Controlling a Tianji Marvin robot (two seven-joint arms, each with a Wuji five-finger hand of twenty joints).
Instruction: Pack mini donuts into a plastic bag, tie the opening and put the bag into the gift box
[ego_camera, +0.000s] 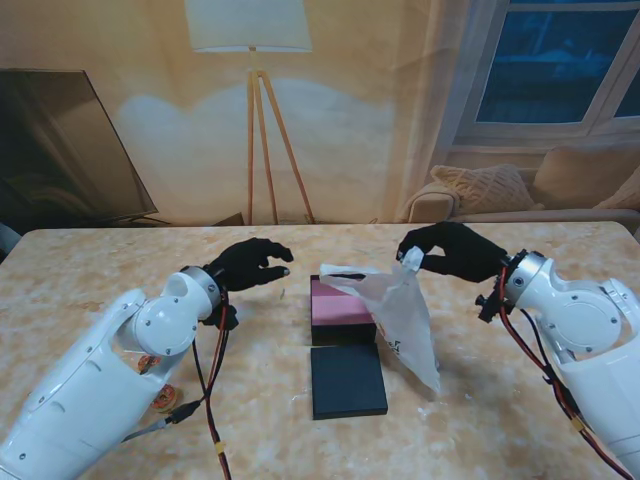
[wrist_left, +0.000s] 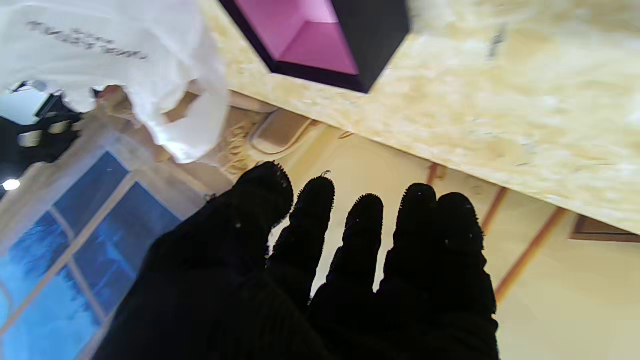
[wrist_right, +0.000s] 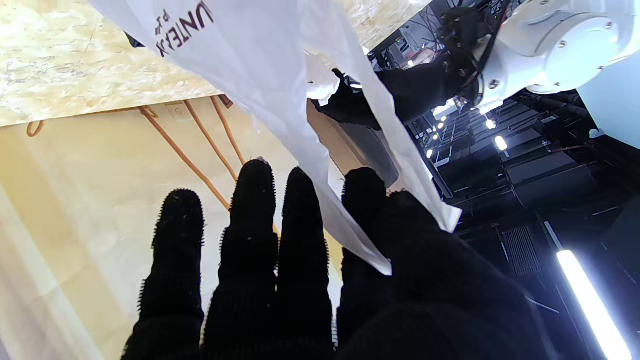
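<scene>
- Marbled worktop (ego_camera: 470, 420) carries the gift box (ego_camera: 340, 305) at centre.
- Right hand (ego_camera: 455, 252) pinches the plastic bag (ego_camera: 405, 315), hanging over the box's 3 o'clock edge.
- Left hand (ego_camera: 250, 263), at the box's 9 o'clock, is released; donuts partly seen.

Lid (ego_camera: 348, 381) before box (ego_camera: 341, 303); bag (ego_camera: 402, 313) right
</scene>
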